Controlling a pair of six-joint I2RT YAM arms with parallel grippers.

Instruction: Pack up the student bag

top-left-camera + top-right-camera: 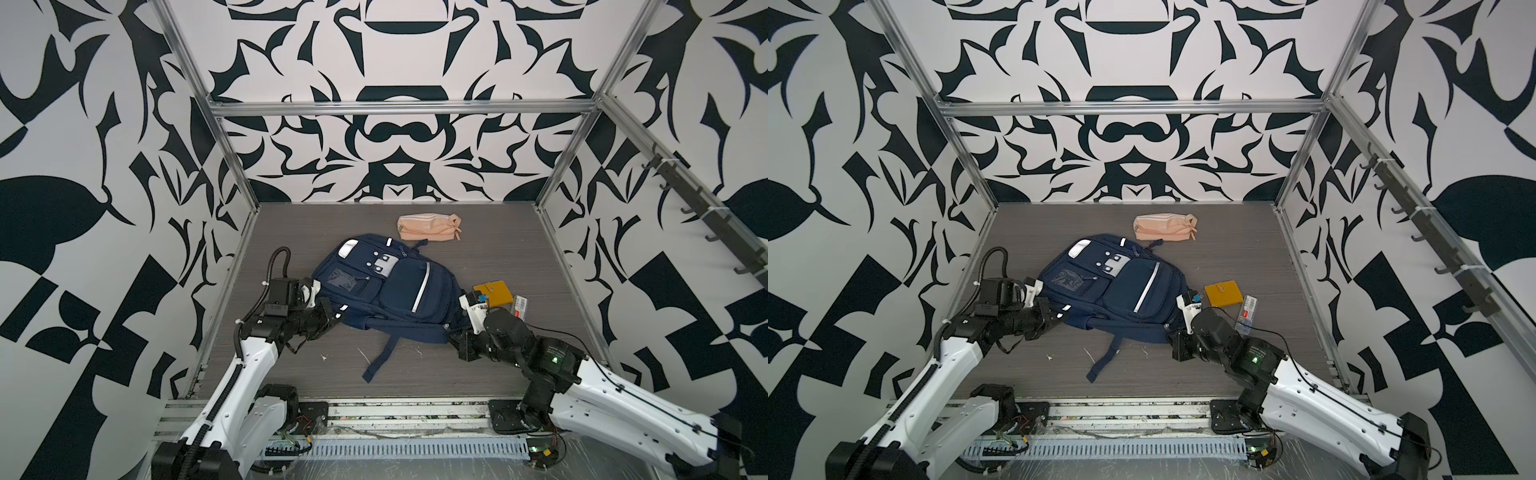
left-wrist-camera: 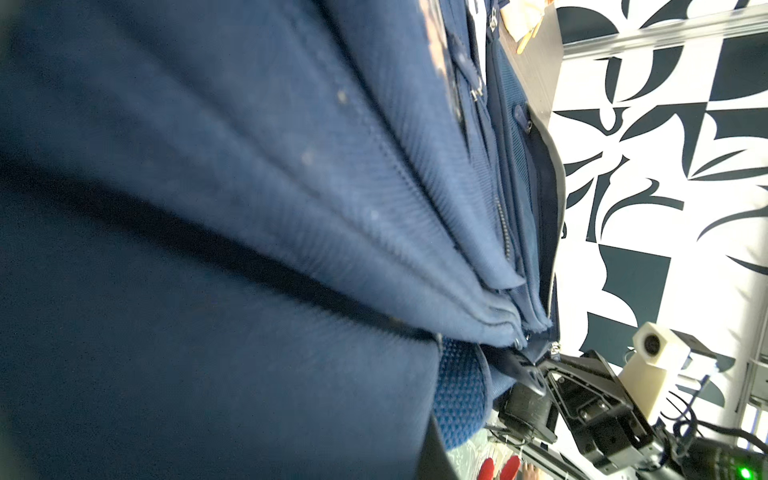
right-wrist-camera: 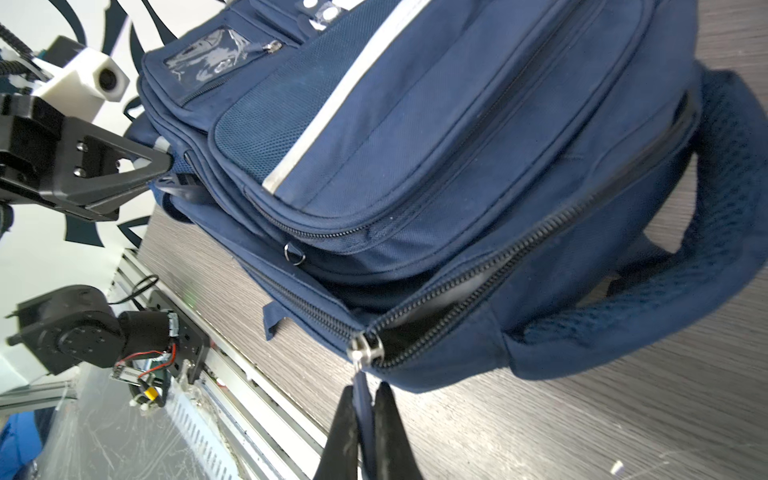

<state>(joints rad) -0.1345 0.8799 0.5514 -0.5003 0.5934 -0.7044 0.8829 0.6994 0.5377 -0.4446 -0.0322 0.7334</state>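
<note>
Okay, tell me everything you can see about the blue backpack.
The student bag is navy fabric with white reflective stripes, a grey patch, a clear window pocket and mesh-padded straps. It lies front up on the table, main zip partly open. The right gripper pinches its zip pull; the left gripper is shut on its side edge.

Tabletop (image 1: 478, 257): grey wood-grain board, bare over most of its far and right parts. Navy backpack (image 1: 399, 291) lies flat with its front up, about the middle and a little to the left. One strap (image 1: 380, 359) trails toward the near edge, and a peach pencil pouch (image 1: 428, 227) lies just beyond the backpack's far side, near the back wall. Right of the backpack a mustard-yellow wallet (image 1: 493, 291) lies flat, a small clear packet (image 1: 520, 307) with a red label just beside it; a few white scraps (image 1: 364, 356) lie near the strap.
</note>
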